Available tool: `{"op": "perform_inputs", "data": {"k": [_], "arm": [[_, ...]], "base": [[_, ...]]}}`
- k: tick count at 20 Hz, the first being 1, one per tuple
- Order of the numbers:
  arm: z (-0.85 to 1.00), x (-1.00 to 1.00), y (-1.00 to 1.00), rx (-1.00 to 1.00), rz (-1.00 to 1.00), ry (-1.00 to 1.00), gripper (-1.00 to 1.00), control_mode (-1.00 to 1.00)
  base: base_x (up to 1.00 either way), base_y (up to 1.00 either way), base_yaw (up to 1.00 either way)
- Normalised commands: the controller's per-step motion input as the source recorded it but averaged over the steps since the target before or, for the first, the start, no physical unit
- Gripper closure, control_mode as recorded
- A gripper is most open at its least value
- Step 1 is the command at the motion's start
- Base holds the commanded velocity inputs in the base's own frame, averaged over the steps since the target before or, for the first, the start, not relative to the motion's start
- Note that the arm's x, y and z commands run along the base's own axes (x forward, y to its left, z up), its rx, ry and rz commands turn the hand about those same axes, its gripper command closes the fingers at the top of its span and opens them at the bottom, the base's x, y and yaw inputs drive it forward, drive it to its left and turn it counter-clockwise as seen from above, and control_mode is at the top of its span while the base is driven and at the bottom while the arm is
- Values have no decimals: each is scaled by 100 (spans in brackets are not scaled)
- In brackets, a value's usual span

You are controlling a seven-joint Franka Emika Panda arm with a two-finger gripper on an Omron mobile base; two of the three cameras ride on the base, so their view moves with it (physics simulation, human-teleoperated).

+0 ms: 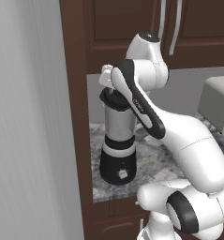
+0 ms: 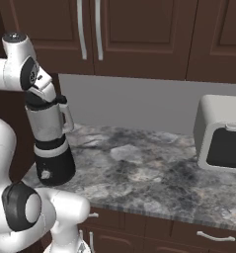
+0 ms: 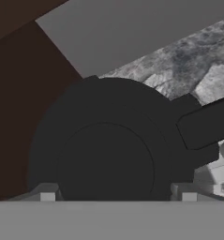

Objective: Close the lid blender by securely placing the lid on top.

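Note:
The blender (image 1: 117,164) stands at the left end of the counter, black base below and translucent grey jar (image 2: 48,123) above, its handle (image 2: 67,116) toward the right. The black lid (image 1: 114,99) lies flat on the jar's mouth. In the hand view the lid (image 3: 108,122) shows its raised centre knob, and the jar handle (image 3: 207,124) sticks out at the right. My gripper (image 3: 118,194) hangs straight over the lid, open, with its fingertips (image 3: 47,192) standing wide on either side of the knob. From the right base view the gripper (image 2: 40,97) sits just above the lid (image 2: 44,104).
A pale grey boxy appliance (image 2: 220,133) stands at the right end of the marble counter (image 2: 139,163). A tall brown cabinet panel (image 1: 76,117) rises right beside the blender on its left. Dark wall cabinets (image 2: 139,34) hang above.

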Motion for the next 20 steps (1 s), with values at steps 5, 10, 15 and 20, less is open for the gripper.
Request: {"op": "perform_inputs", "data": {"k": [5, 10, 15, 20], "arm": [[0, 3, 0, 0, -2, 6, 100, -100], [0, -5, 0, 0, -5, 10, 100, -100], [0, -1, -2, -1, -2, 13, 100, -100], [15, -3, -12, -1, -2, 0, 100, -100]], "base": [[0, 0, 0], [0, 0, 0], [0, 0, 0], [0, 0, 0]]}}
